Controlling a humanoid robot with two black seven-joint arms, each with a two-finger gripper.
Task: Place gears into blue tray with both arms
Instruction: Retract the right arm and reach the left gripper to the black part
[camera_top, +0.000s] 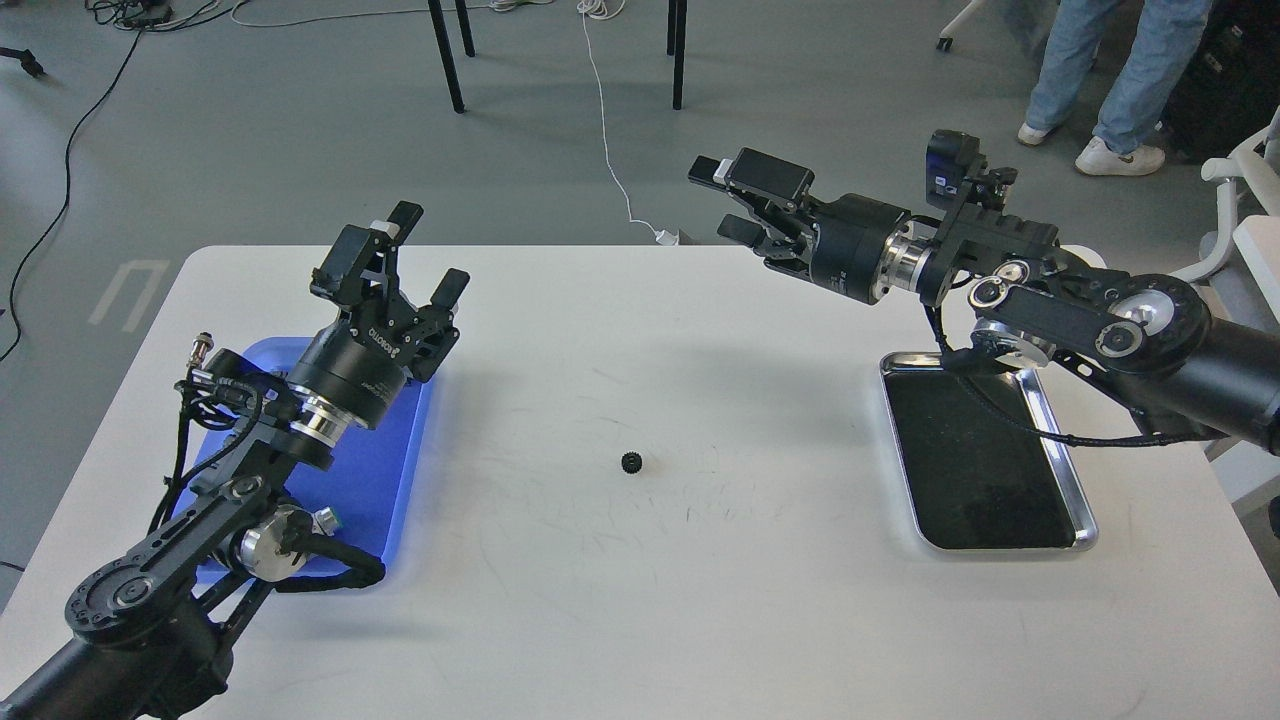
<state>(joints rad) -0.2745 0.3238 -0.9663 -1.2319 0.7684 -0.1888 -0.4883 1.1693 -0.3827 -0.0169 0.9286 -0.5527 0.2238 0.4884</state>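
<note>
One tiny black gear (631, 462) lies alone on the white table, near its middle. The blue tray (385, 480) sits at the left, largely covered by my left arm; I cannot see whether anything lies in it. Above the tray's far end my left gripper (430, 250) is raised, open, with nothing between its fingers. My right gripper (722, 200) hovers high over the table's far right part, pointing left, open and empty. Both grippers are well away from the gear.
A shiny steel tray (1060, 440) with a dark bottom lies at the right under my right arm. Table legs, cables and a standing person's legs (1110, 80) are on the floor beyond the table's far edge.
</note>
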